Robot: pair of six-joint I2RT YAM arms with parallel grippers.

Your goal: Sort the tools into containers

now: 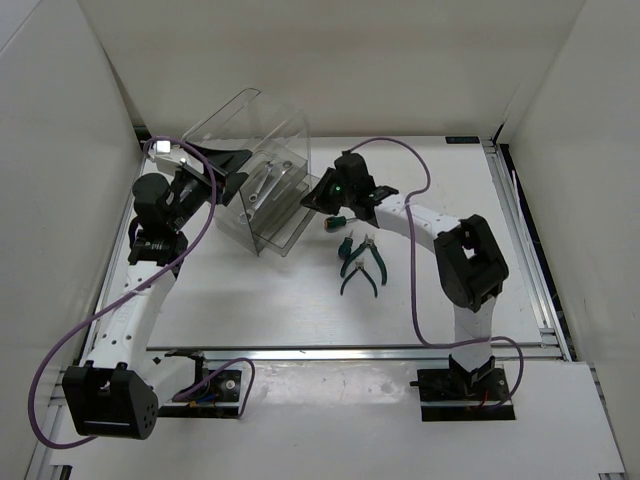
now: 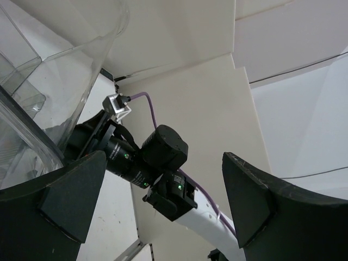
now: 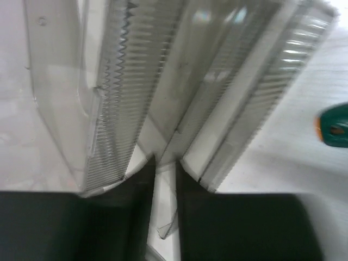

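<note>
The cabinet (image 1: 252, 118) is a tall rounded shell of clear, glossy plastic standing at the back left of the matte white table (image 1: 250, 305). Its shallow see-through drawers (image 1: 272, 200) step out toward the front. In the right wrist view their fronts (image 3: 117, 103) are finely ribbed, and one edge is saw-toothed.

Two slim silver wrenches (image 1: 268, 183) lie inside an upper drawer. The stubby green screwdriver (image 1: 335, 222) lies on the table just right of the cabinet; its butt (image 3: 334, 126) is green with an orange rim. The pliers (image 1: 358, 262), with dark green handles and thin splayed legs, lie on the table near it, toward the front (whether one pair or two overlapping, I cannot tell).

The right gripper (image 1: 314, 198) is at the cabinet's right front corner. Its black fingers (image 3: 138, 212) are nearly pressed together, holding nothing beside the drawers' edge.

The left gripper (image 1: 238, 170) is at the cabinet's left side, spread wide and holding nothing. One blunt black finger (image 2: 54, 209) sits right against the shell's curved wall (image 2: 65, 76), but I cannot tell whether it touches.

White walls (image 1: 60, 150) enclose the table on the left, back and right. The widest bare stretch of tabletop lies in front of the cabinet, between the two arms. The strip between the cabinet and the left wall is narrow and taken up by the left arm.
</note>
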